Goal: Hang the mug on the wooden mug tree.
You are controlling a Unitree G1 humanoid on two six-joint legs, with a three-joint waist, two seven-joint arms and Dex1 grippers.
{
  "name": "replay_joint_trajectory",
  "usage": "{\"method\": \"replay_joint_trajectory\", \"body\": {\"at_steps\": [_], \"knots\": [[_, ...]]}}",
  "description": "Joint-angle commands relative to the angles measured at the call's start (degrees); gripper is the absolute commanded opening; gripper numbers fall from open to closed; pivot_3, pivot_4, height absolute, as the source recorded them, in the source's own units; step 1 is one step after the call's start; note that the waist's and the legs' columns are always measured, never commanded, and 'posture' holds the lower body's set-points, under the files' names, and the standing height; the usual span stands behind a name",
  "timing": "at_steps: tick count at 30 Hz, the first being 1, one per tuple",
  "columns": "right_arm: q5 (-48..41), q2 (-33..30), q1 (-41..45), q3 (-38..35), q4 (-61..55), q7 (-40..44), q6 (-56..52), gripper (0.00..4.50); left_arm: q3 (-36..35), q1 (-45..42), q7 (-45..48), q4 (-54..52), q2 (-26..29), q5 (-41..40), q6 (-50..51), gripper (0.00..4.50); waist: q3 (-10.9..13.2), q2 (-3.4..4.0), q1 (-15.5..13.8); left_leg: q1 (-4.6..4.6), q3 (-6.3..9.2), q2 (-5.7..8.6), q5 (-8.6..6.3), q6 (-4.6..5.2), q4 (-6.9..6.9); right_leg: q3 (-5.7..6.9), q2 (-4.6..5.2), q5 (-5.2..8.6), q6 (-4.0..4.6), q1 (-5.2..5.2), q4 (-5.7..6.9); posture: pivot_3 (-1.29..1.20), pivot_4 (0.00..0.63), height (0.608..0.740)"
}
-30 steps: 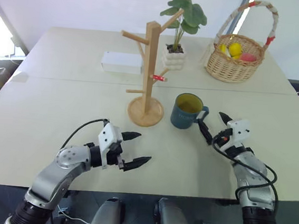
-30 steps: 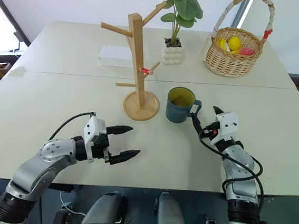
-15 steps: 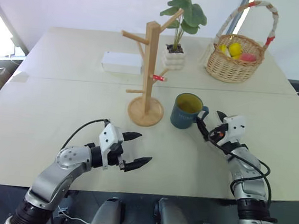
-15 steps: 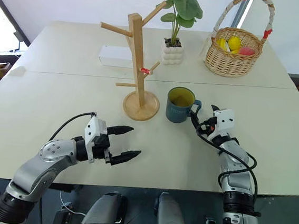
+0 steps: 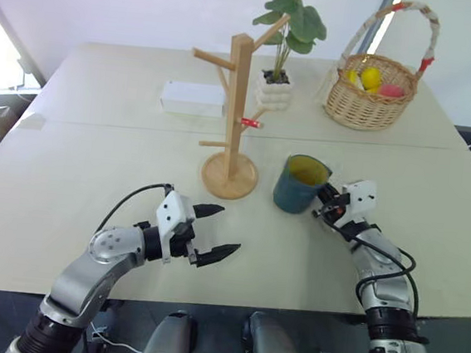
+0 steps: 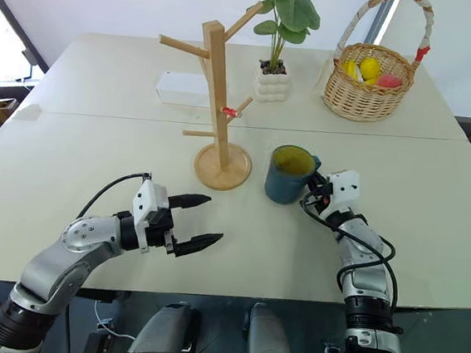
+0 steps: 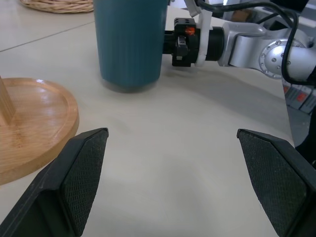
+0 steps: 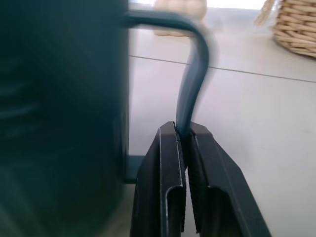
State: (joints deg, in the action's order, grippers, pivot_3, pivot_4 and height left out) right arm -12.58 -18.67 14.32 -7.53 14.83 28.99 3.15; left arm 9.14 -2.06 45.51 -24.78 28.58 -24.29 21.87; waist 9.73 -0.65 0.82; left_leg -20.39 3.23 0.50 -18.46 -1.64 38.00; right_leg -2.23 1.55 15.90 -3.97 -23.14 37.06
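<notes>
Mug [image 5: 300,183], dark teal-blue with a yellow-green inside, sits on the pale table [image 5: 94,171] just right of the wooden mug tree [image 5: 236,118], close to its round base but not touching it. It leans slightly, its rim tipped toward the right arm. The right gripper [image 5: 326,207] reaches level from the side away from the tree, its two black fingers [image 8: 170,192] pinched tight on the thin loop handle, which passes between them. The mug tree stands upright, its angled pegs bare except for a small red tag on one low peg. The left gripper [image 5: 216,234] hovers in front of the tree, nearer the robot and a little to its left, well apart from the mug, its fingers spread wide around nothing. Behind the tree lies a white box [image 5: 192,98], and beside that, just behind the post, a green plant in a white pot [image 5: 276,89]. Farther right of the tree, at the back of the table, is a wicker basket [image 5: 371,96] holding yellow and red fruit.
</notes>
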Motion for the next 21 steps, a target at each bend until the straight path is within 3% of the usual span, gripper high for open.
{"method": "replay_joint_trajectory", "body": {"at_steps": [1,6,11,21], "knots": [[3.06,-2.29,-1.14,2.68,-8.47,1.3,1.69,0.03,-1.89,0.41,-0.73,-0.53,-0.11,0.09,-1.62,4.5,0.02,0.04,-0.02,0.0,0.0,0.0,0.0,0.0,0.0,0.0,0.0,0.0,0.0,0.0,0.0,0.0,0.15,0.74],[13.55,-9.59,-2.38,9.54,-20.29,4.11,5.99,0.03,-4.45,1.36,-1.08,1.29,0.45,0.11,-2.81,4.5,0.03,0.04,0.11,0.0,0.0,0.0,0.0,0.0,0.0,0.0,-0.01,0.0,0.0,-0.03,0.0,0.0,0.15,0.74],[17.71,-14.98,-0.23,12.28,-27.9,7.35,4.99,0.03,-6.6,1.62,-0.36,3.2,1.65,0.41,-4.46,4.5,0.04,0.02,-0.06,0.01,0.02,0.0,0.0,0.0,0.01,0.02,-0.02,0.0,0.0,0.0,0.0,0.0,0.15,0.74],[18.08,-14.92,16.02,14.45,-37.93,10.41,-11.25,0.03,-14.09,-0.37,0.4,7.13,3.26,-1.99,-5.75,4.5,0.05,0.0,-0.06,-0.03,0.07,-0.01,0.0,0.0,0.03,0.07,-0.01,0.0,0.0,-0.05,-0.02,0.0,0.15,0.74]]}}
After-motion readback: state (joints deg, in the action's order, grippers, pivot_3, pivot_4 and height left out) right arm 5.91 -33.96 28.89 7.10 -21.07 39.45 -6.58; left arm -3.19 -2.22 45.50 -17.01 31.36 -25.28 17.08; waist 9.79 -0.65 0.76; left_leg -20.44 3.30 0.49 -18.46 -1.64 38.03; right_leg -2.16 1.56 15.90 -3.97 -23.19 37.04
